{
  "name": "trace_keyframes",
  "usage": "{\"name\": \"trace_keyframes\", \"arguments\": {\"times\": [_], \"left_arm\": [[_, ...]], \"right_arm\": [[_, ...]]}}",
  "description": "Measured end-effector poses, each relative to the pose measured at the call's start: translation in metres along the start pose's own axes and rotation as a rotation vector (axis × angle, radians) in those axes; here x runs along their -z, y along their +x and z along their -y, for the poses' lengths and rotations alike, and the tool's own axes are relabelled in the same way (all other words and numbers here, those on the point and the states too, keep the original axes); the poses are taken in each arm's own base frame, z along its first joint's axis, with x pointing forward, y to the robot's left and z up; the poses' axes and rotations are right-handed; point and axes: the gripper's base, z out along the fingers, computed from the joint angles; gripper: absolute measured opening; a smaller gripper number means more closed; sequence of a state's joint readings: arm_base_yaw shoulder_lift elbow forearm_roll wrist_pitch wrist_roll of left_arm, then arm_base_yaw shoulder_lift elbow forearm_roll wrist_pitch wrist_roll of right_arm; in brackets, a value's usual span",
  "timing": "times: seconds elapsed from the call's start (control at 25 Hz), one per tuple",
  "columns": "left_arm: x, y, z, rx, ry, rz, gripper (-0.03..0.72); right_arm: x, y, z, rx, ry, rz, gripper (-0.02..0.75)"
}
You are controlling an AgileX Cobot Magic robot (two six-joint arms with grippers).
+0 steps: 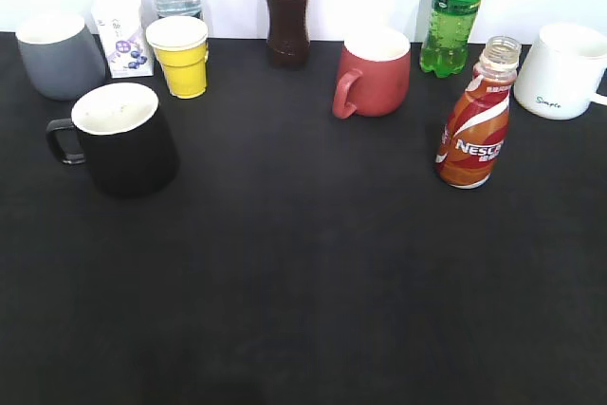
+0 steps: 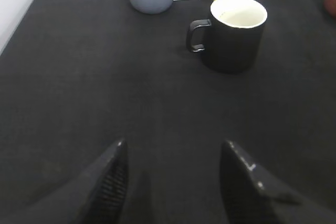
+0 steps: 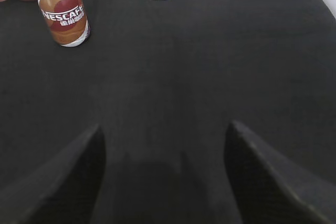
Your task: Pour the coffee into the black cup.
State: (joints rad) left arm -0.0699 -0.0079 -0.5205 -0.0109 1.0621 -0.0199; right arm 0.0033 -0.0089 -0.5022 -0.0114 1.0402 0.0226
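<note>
The coffee [image 3: 64, 13] stood upright on the counter [image 1: 313, 263], far right of the black cup [image 1: 123, 139] and ahead-left of the right pincer [image 3: 164, 177], the nearer one; both it and the left pincer [image 2: 172, 182] hung released, empty.

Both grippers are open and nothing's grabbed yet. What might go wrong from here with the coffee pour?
1. The coffee bottle has no cap, so a tilted grab could spill early.
2. It stands far right while the black cup sits far left; carrying it across risks sloshing.
3. The red mug and green bottle stand close behind the coffee bottle, so the right gripper might bump them.
</note>
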Motion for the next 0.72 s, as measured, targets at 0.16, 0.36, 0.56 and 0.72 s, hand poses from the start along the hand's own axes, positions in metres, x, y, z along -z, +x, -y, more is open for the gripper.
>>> {"name": "trace_keyframes", "arguments": {"times": [0.16,0.36,0.56,0.72], "left_arm": [[0.0,0.0,0.0,0.0,0.0,0.0,0.428],[0.0,0.0,0.0,0.0,0.0,0.0,0.428],[-0.01,-0.019,0.0,0.0,-0.001,-0.007,0.421],[-0.064,-0.069,0.001,0.002,-0.001,0.097,0.421]], "right_arm": [[0.0,0.0,0.0,0.0,0.0,0.0,0.554],[0.0,0.0,0.0,0.0,0.0,0.0,0.554],[0.0,0.0,0.0,0.0,0.0,0.0,0.554],[0.0,0.0,0.0,0.0,0.0,0.0,0.554]]}}
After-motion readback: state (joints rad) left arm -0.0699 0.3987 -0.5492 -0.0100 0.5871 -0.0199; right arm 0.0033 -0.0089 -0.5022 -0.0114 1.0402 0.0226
